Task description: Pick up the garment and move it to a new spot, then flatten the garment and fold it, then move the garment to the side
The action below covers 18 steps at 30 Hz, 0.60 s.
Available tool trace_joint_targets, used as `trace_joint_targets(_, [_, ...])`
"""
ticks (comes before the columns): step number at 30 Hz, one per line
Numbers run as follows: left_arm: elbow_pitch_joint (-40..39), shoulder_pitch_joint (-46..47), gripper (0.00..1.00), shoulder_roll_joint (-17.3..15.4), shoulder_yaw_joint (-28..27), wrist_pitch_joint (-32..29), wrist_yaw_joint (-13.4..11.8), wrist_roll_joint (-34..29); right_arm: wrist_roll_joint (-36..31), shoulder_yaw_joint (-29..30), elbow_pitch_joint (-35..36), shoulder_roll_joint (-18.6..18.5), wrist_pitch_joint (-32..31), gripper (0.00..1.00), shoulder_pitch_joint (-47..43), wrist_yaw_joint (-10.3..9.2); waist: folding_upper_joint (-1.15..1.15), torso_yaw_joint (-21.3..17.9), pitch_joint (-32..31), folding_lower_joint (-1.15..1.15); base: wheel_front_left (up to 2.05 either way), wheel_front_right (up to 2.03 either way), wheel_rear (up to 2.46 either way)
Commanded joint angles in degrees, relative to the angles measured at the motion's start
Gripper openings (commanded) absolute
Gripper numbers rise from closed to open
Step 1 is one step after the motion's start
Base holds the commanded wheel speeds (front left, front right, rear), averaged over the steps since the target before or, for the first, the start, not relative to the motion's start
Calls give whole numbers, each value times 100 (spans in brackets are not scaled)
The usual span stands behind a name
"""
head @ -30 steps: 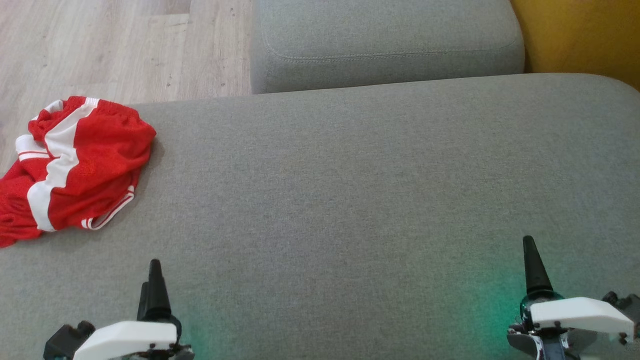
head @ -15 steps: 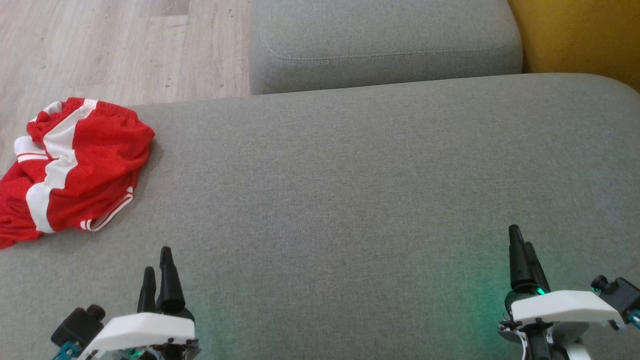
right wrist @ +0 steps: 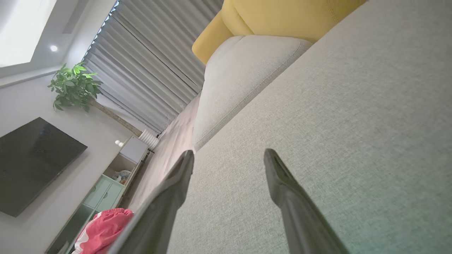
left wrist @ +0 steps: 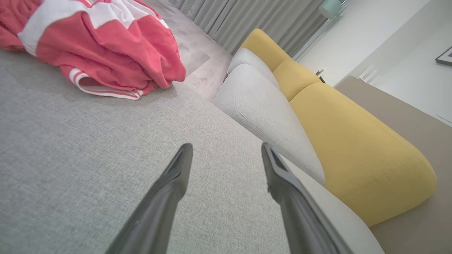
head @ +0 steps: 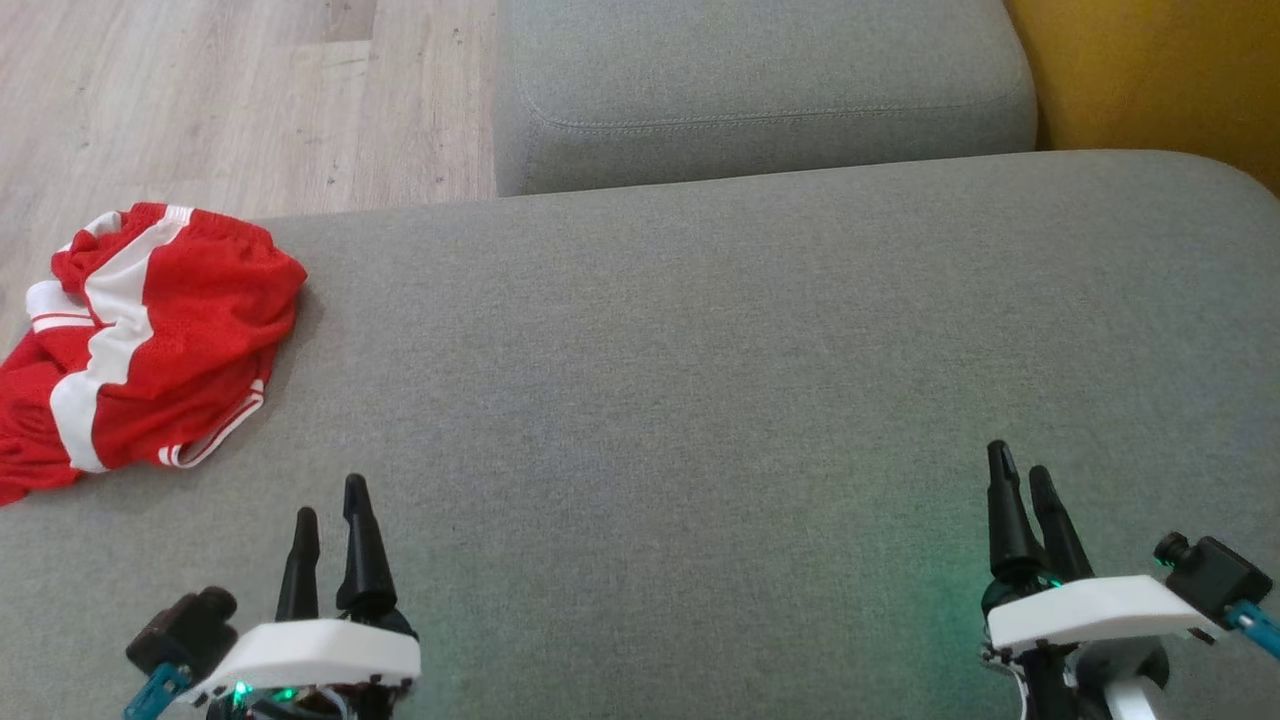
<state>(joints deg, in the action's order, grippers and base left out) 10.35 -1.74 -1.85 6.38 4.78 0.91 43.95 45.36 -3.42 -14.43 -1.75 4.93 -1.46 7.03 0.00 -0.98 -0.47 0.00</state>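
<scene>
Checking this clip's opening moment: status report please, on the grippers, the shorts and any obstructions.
Left gripper open, empty. Right gripper open, empty. Red shorts crumpled at left edge of sofa seat, untouched. Nothing between them and left gripper.

Fig. Placement of the garment, cushions and grippers on the seat.

The garment (head: 150, 330) lies at the far left corner of the broad seat cushion (head: 700, 350), against its left edge. Behind the seat, a smaller cushion (head: 760, 90) abuts its far edge, and a backrest (head: 1170, 70) stands to the right of that cushion. The floor (head: 200, 100) lies to the left of the smaller cushion, behind the garment. The left gripper (head: 330, 498) sits at the near left, before the garment and apart from it. The right gripper (head: 1019, 460) sits at the near right, well apart from it. Beyond the floor, a cabinet (right wrist: 116, 176) stands along the wall under a television (right wrist: 31, 165), with a plant (right wrist: 72, 86) between the television and the curtains (right wrist: 152, 67).
</scene>
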Motion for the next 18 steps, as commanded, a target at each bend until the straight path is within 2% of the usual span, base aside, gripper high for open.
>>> trace_joint_targets(1, [-248, 253, 100, -63, -42, 85, -53, -192, -188, -117, 240, -69, 79, 100, 290, 26, 0, -1, 4, 0, 0, 0, 0])
trace_joint_targets(18, [-371, 280, 100, -75, 234, 375, -197, -1345, -1429, -339, 348, -83, 366, 100, 326, 32, 0, -7, -12, 0, 0, 0, 0])
